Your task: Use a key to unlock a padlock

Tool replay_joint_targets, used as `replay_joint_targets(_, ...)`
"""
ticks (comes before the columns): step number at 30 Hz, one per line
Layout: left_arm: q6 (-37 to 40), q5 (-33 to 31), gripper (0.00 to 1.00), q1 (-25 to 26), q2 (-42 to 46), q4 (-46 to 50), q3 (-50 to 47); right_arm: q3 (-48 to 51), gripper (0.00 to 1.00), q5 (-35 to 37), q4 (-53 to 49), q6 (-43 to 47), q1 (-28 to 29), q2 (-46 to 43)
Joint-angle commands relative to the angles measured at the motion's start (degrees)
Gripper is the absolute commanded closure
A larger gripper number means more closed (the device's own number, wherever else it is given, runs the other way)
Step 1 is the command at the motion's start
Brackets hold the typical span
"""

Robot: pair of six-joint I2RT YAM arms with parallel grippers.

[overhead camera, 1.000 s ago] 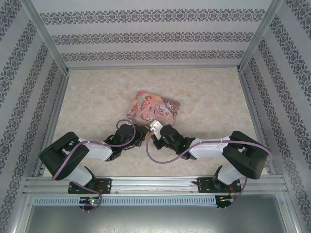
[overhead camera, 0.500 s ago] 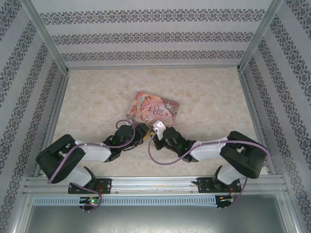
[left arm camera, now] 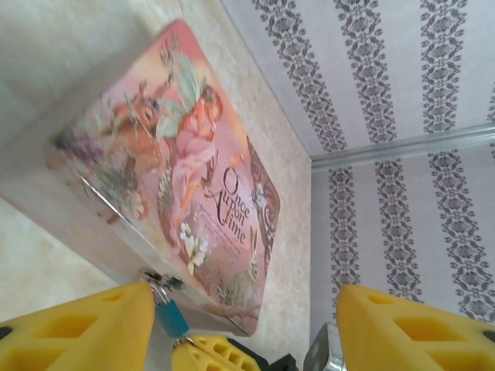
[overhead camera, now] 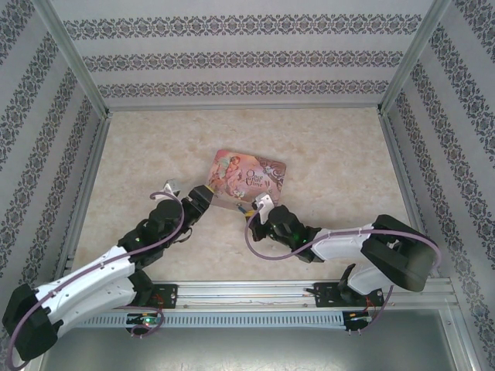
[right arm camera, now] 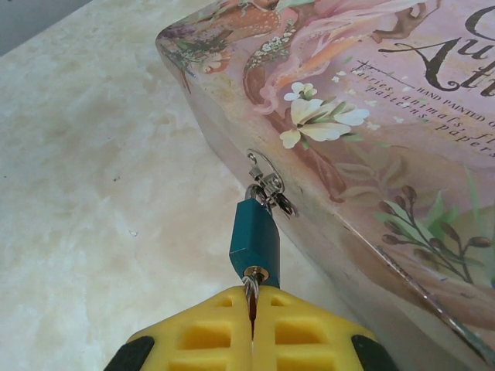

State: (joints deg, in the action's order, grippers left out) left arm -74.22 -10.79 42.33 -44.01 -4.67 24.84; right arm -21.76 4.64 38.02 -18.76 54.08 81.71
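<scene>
Beige marbled tabletop (overhead camera: 155, 154) ringed by striped wallpaper fills the overhead view, with a pink illustrated rectangular tin (overhead camera: 249, 176) at centre frame. The left gripper (overhead camera: 206, 196) sits at the tin's lower-left corner and the right gripper (overhead camera: 249, 210) just below its lower edge. The lock is too small to make out from here.

From the left wrist, the tin (left arm camera: 178, 170) spans the left and centre. A tiny blue-bodied padlock with a silver shackle (left arm camera: 172, 315) hangs at its lower edge. The left gripper (left arm camera: 246, 309) has its yellow fingers (left arm camera: 77, 332) spread wide at the bottom corners, gripping nothing.

From the right wrist, the padlock (right arm camera: 254, 239) sits in centre frame, its shackle hooked through the tin's (right arm camera: 371, 116) latch. The right gripper (right arm camera: 251, 325), at the bottom, is pinched closed on a small thin metal key (right arm camera: 250, 290), whose tip is in the padlock's base.
</scene>
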Motion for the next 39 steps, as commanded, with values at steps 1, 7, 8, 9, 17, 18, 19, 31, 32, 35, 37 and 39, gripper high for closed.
replay_joint_targets(1,3.2,-2.0,0.36,0.7,-0.2,8.0,0.6,1.7,1.0,-0.2,2.0,-1.8,-0.6,-2.0)
replay_joint_targets(7,1.3,3.8,0.36,0.7,-5.0,5.6,0.8,1.7,1.0,-0.1,0.2,4.2,-0.3,-2.9)
replay_joint_targets(8,0.6,5.1,0.36,0.6,-5.9,4.7,0.8,1.7,1.0,0.4,0.1,5.6,-0.2,-2.9)
replay_joint_targets(9,0.2,6.0,0.37,0.6,-6.7,3.9,0.7,1.7,1.0,0.9,-0.2,7.0,0.0,-2.9)
replay_joint_targets(17,-3.3,13.7,0.42,0.6,-13.7,-3.6,0.8,-1.2,1.0,6.2,-5.9,20.2,3.5,-2.9)
replay_joint_targets(18,-3.7,14.4,0.43,0.7,-14.4,-4.4,0.8,-1.4,1.0,7.1,-6.6,21.6,4.0,-2.8)
replay_joint_targets(19,-4.1,15.0,0.43,0.7,-15.2,-5.1,0.8,-1.8,1.0,8.0,-7.2,23.0,4.5,-2.7)
replay_joint_targets(31,-7.8,19.9,0.49,1.0,-23.7,-14.2,1.8,-3.8,1.0,12.0,-10.5,31.5,6.9,-1.8)
replay_joint_targets(32,-8.1,20.2,0.5,1.2,-24.5,-14.7,2.0,-3.9,1.0,12.1,-10.5,31.8,6.9,-1.6)
replay_joint_targets(35,-8.8,20.3,0.52,1.7,-26.1,-15.0,2.7,-4.3,1.0,12.1,-10.7,32.4,7.2,-1.0)
replay_joint_targets(37,-9.4,20.0,0.53,2.1,-27.2,-15.6,2.7,-4.5,1.0,11.9,-10.8,32.7,7.3,-0.8)
replay_joint_targets(39,-10.4,20.0,0.54,2.4,-28.3,-17.8,2.4,-4.7,1.0,11.7,-10.9,32.9,7.5,-0.7)
